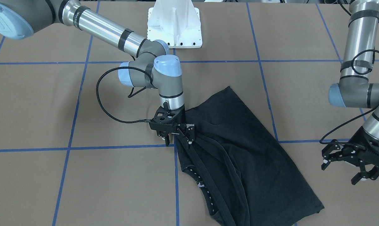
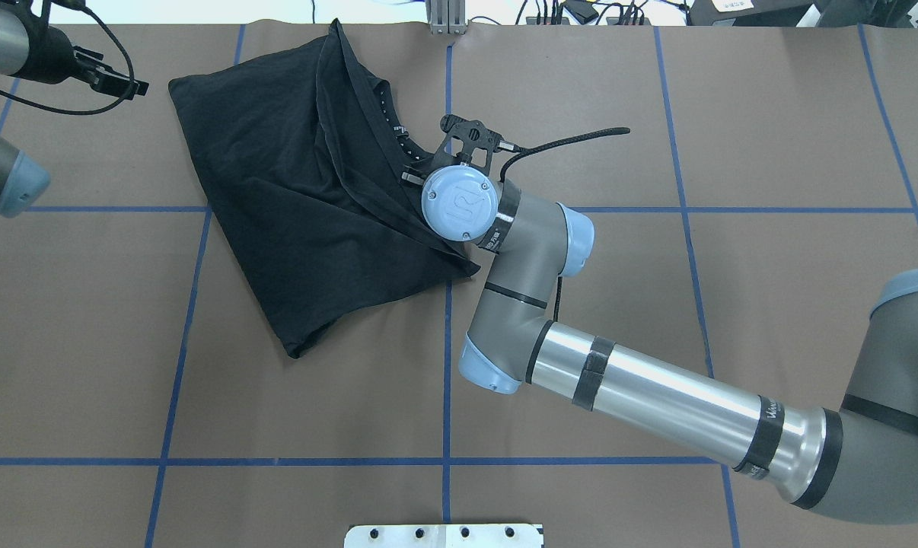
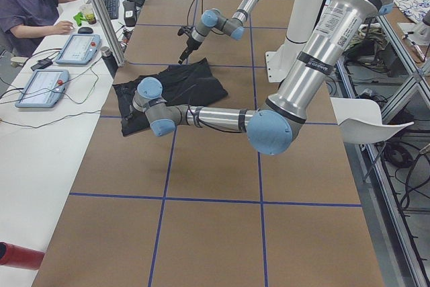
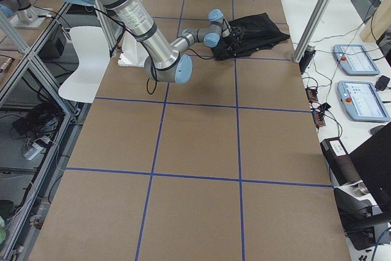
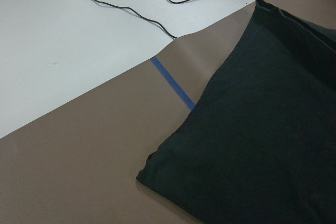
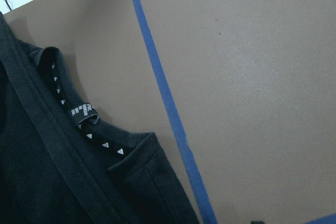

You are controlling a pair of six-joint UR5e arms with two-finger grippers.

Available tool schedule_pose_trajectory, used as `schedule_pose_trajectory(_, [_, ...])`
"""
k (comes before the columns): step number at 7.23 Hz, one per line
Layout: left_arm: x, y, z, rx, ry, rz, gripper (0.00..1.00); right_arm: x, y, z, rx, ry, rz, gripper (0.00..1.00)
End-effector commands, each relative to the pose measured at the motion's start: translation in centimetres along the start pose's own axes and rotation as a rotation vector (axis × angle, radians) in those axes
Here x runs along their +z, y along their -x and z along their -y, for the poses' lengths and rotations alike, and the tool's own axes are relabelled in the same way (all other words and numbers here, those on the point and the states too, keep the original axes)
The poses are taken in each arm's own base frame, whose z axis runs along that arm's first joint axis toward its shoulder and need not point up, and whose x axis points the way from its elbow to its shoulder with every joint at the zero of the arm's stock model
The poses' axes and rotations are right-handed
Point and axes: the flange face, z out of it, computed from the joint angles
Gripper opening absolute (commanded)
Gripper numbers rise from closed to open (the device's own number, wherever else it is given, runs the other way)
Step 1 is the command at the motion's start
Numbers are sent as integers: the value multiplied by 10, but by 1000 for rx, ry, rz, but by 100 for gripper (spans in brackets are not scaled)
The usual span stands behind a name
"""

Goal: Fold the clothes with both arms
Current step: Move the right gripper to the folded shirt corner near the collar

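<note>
Plainly, T-shirt (image 1: 255,150) collar label (image 6: 84,113) unreadable — right pincer (image 1: 178,142) part-open at its edge, left pincer (image 1: 342,172) agape, empty.

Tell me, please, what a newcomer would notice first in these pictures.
First, the black T-shirt, lying loosely folded over on the brown table with its blue tape grid. Next, the right arm, stretched across the table with its jaws down at the shirt's edge near the collar, while the left arm holds its jaws open off to the side, clear of the shirt.
</note>
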Motion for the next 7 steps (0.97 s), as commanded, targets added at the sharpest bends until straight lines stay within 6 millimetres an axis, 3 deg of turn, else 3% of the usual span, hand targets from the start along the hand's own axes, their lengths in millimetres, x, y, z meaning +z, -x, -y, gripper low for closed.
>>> schedule_pose_trajectory(1, [1, 0, -1, -1, 1, 1, 100, 4, -2, -4, -4, 2, -8, 72])
schedule_pose_trajectory(6, [1, 1, -1, -2, 1, 6, 100, 6, -2, -26, -22, 8, -14, 66])
schedule_pose_trajectory(7, [1, 1, -1, -2, 1, 6, 100, 5, 0, -27, -21, 6, -13, 56])
